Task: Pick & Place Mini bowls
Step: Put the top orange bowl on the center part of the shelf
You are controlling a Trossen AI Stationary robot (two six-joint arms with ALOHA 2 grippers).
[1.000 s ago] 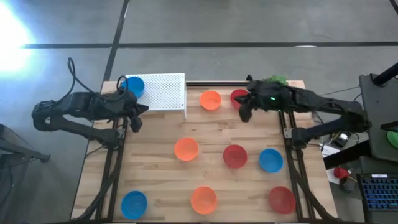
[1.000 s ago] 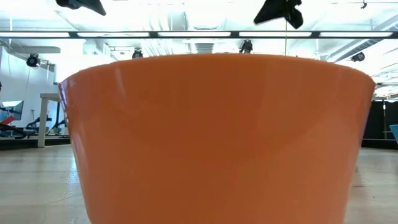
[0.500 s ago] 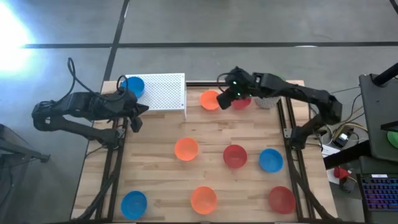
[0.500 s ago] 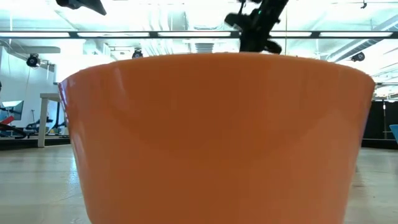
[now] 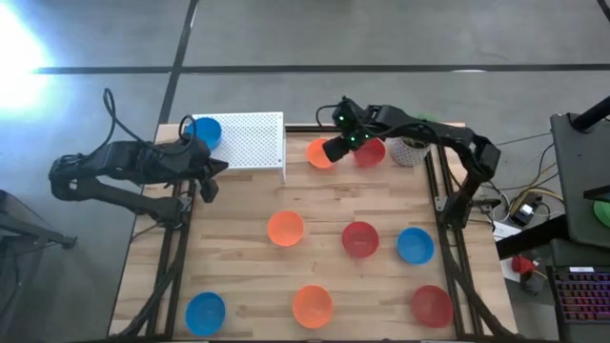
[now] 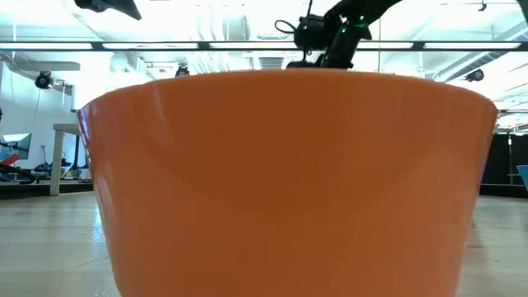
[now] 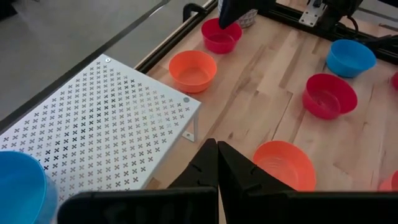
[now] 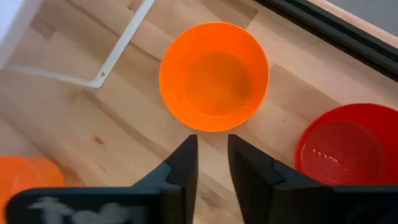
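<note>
Bowls of glossy plastic lay scattered over the wooden table (image 5: 238, 276). Right tool (image 8: 212, 163) hovered above the small round orange bowl (image 8: 214, 76) near the white perforated shelf (image 5: 250, 141), fingers slightly parted and empty, likely lining up a grasp. Left tool (image 7: 217, 163) waited shut beside the shelf.

Right end effector (image 5: 334, 150) over orange bowl (image 5: 318, 154).

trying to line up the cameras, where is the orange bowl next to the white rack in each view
High: orange bowl, far edge, right of the white rack, under the right gripper.
Low: cannot tell.
Left wrist, beyond the rack's corner.
Right wrist, ahead of the open fingers.
Shared landmark: the rack.
</note>
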